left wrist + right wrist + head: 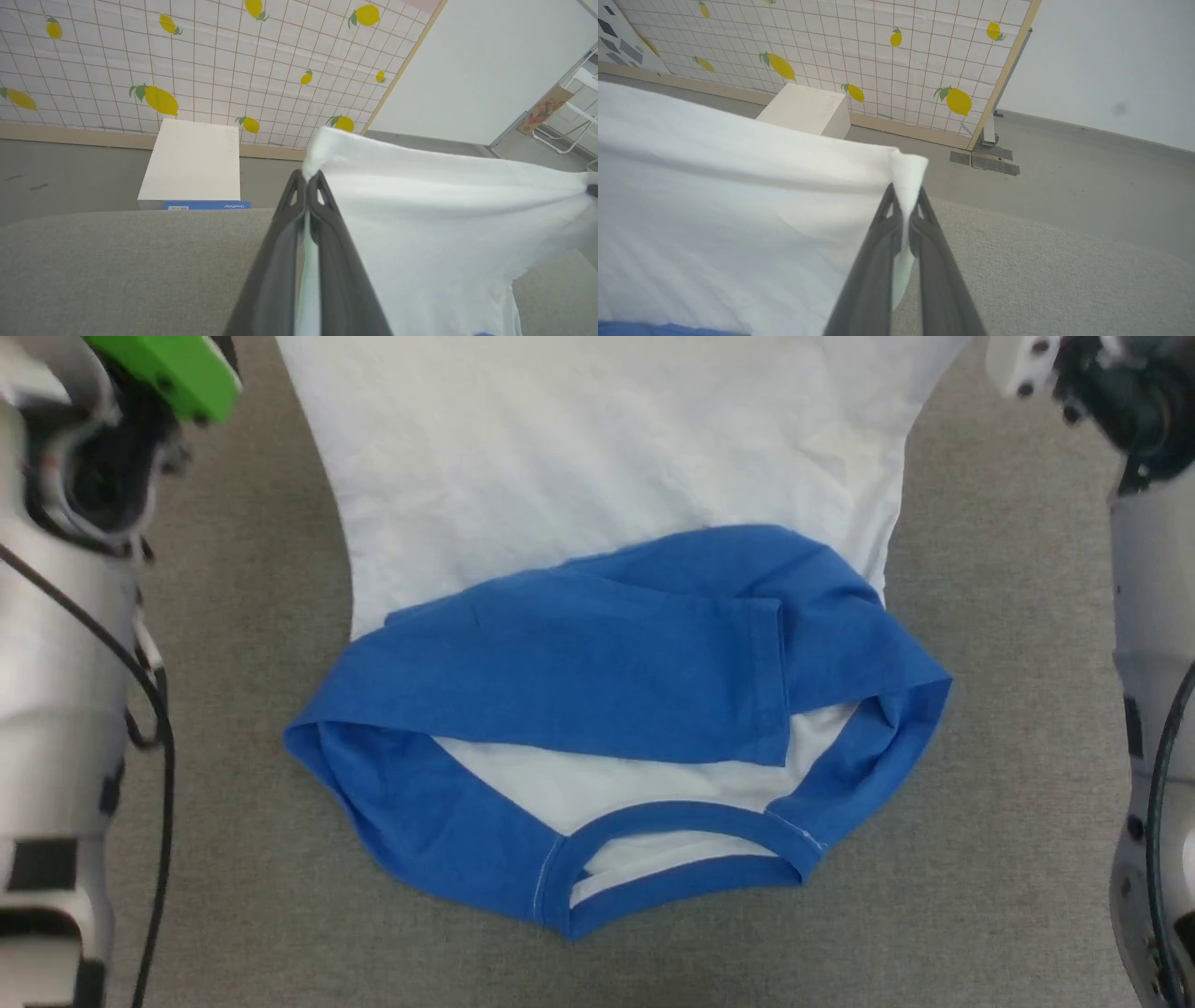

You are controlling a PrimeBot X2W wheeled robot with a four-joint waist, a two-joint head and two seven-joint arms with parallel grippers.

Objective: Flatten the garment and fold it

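Observation:
The garment (607,457), a white T-shirt with blue sleeves, lies on the grey surface with its blue neckband (672,859) nearest me. Both blue sleeves (597,663) are folded across the chest. Its white body rises toward the top of the head view, lifted off the surface. In the left wrist view my left gripper (308,179) is shut on a corner of the white hem (420,196). In the right wrist view my right gripper (903,193) is shut on the other hem corner (906,163). The cloth stretches taut between them.
The grey fabric-covered table (1008,709) extends on both sides of the shirt. Beyond its far edge stand a white box (191,163) on the floor and a tiled wall panel with lemons (210,60). Pale forearms (65,644) flank the head view.

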